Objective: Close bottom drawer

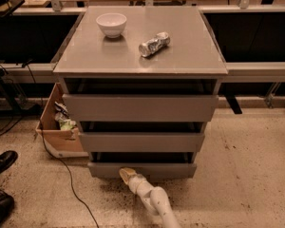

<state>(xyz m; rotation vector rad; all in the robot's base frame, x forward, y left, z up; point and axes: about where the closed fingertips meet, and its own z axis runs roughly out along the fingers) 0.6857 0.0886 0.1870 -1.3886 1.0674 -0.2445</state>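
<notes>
The grey cabinet (140, 61) stands in the middle of the camera view with three drawers. The bottom drawer (156, 169) is the lowest, with a plain grey front, and a narrow dark gap shows above that front. My gripper (126, 175) is at the end of the white arm (154, 203) that comes up from the bottom edge. Its tip rests against the left part of the bottom drawer's front, near the floor.
A white bowl (111, 23) and a crushed silver can (154, 43) sit on the cabinet top. An open cardboard box (59, 127) stands left of the cabinet, with a black cable (66, 175) on the floor. Black shoes (0, 184) are at the lower left.
</notes>
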